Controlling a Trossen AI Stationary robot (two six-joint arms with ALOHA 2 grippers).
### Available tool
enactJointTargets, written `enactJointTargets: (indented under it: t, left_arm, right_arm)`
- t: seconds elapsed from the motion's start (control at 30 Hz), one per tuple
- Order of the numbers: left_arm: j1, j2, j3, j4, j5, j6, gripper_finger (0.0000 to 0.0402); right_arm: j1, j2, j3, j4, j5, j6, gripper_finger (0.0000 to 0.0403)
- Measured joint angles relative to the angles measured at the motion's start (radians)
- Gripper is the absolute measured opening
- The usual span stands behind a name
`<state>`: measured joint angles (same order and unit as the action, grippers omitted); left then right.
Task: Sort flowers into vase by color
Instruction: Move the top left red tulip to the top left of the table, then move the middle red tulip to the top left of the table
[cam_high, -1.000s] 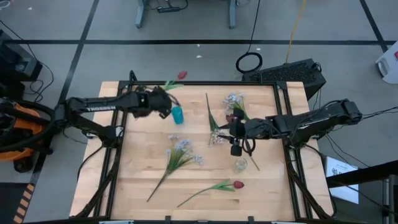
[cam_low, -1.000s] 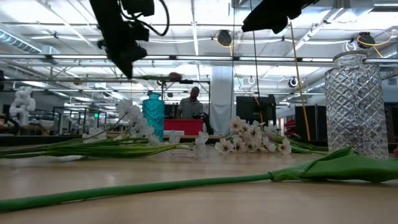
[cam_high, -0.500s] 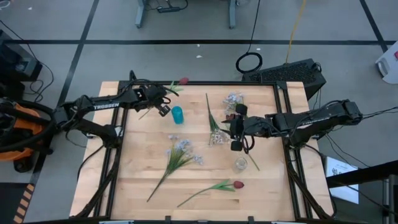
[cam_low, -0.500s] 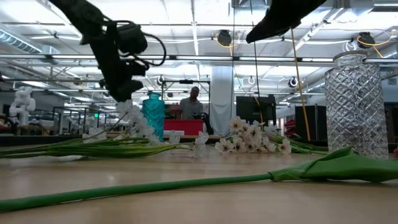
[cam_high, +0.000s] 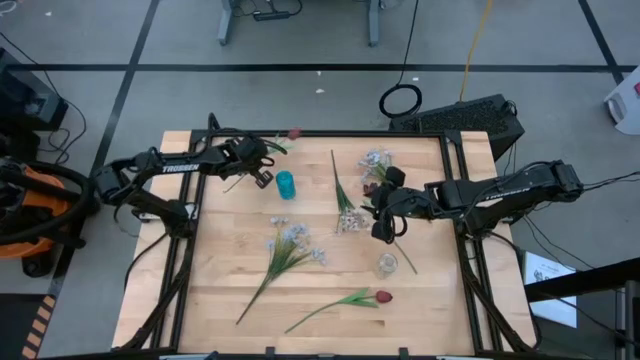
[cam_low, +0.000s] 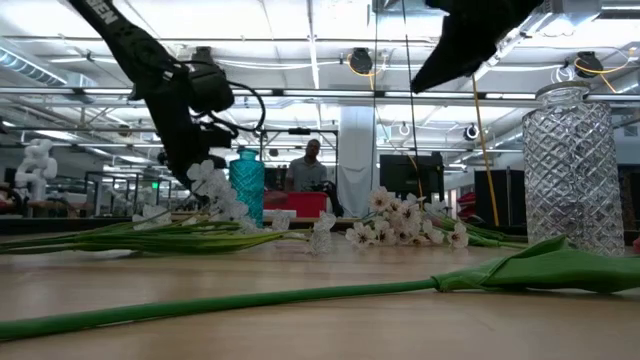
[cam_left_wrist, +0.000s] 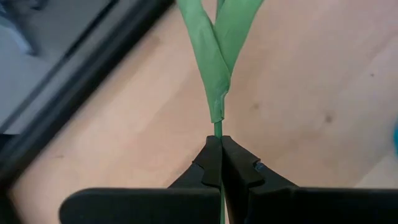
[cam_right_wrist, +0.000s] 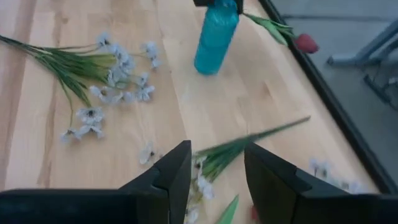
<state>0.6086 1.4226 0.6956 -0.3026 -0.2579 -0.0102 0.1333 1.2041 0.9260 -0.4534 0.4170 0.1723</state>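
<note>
Left fingers pinched on red flower's stem; right fingers apart (empty).

Wooden counter carries: teal vase, clear glass vase, white sprays, red tulip stem.

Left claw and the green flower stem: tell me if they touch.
Touching. The left wrist view shows the left claw shut on the green stem, pinched between its tips.

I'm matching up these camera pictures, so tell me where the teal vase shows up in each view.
High view: teal vase left of centre, beside left gripper.
Low view: left of centre, far back.
Left wrist view: a sliver at the right edge.
Right wrist view: near the top.
Shared landmark: red tulip beside it.
</note>
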Motion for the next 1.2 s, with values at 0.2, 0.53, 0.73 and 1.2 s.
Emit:
enactJointTargets:
  t: [0.2, 0.53, 0.73, 1.2]
  left_arm:
    - [0.0, 0.058, 0.0, 0.006, 0.021, 0.0, 0.0001]
    - [0.0, 0.102, 0.0, 0.004, 0.021, -0.002, 0.0061]
    - [0.0, 0.09, 0.001, -0.01, 0.021, -0.009, 0.0103]
    - [-0.022, -0.141, 0.13, -0.287, 0.059, -0.166, 0.0123]
  right_arm:
    - [0.001, 0.0, 0.0, -0.146, -0.001, 0.149, 0.0139]
    - [0.058, 0.0, 0.0, -0.222, 0.011, 0.303, 0.0139]
    - [0.065, 0.0, 0.0, -0.223, 0.05, 0.316, 0.0139]
    - [0.026, -0.004, 0.0, -0.412, -0.071, 0.458, 0.0139]
